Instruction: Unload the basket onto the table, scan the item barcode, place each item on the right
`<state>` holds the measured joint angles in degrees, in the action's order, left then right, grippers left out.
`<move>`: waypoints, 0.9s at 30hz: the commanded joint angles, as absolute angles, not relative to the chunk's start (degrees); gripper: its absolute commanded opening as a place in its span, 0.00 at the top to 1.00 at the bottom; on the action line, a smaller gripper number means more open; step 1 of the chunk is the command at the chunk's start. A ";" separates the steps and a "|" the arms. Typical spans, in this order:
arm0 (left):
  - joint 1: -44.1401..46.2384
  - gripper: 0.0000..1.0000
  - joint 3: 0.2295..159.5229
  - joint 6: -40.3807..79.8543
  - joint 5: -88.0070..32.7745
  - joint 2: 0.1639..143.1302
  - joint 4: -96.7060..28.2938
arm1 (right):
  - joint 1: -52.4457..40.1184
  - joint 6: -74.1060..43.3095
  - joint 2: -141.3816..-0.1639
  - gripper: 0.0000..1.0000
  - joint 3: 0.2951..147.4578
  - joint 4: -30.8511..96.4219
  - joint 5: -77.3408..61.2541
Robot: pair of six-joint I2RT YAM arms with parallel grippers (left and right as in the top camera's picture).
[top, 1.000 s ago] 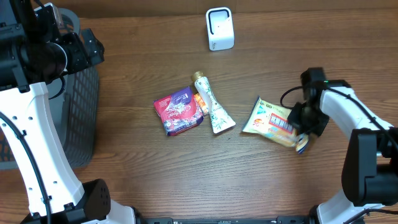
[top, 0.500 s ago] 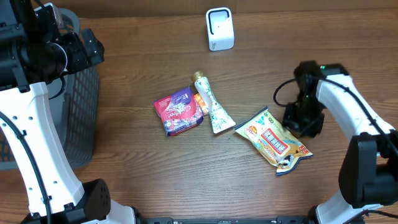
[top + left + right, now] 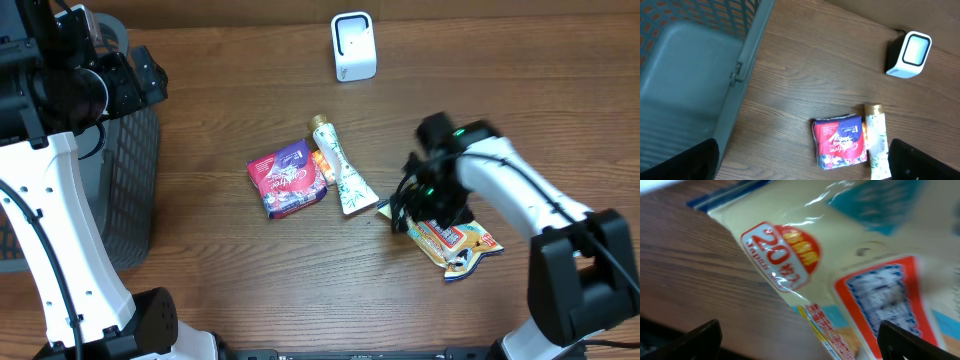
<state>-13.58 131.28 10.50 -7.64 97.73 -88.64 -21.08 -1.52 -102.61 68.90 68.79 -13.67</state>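
The cream-yellow crinkled plastic snack packet lies flat on the brown wooden bench, right of centre and well apart from the small white box-shaped scanner at the far edge; the right hand hovers close over it, fingers spread wide with nothing gripped; the left hand is open too, high beside the grey mesh basket, holding nothing.

The chief risk, as I judge it, is the grasp: the film is glossy and lies flat, so fingers closing from above may skate across it or pinch only a loose fold, and the packet could droop or slip out on the way to the scanner; a second risk is the face shown: no barcode is visible on the upper side, so it is probably underneath, and a lift without a turn would offer the wrong side; glare and creases could also spoil a read; the packet's left corner sits just beside the white tube with a gold cap, which a sideways drag could knock into the red and purple foil pouch.

Readable print is scant: a red-rimmed oval badge on the packet carries a large "20" with small characters too blurred to make out; a red-bordered panel beside it holds smeared text; the pouch bears pale script, illegible here.
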 commanded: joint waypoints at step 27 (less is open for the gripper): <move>-13.47 0.00 132.05 10.26 -7.25 97.49 -88.44 | -16.73 -20.56 -101.80 0.30 68.93 47.46 2.17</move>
<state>-13.58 131.28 10.50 -7.64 97.73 -88.64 -19.66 -20.08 -102.50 64.90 45.82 1.89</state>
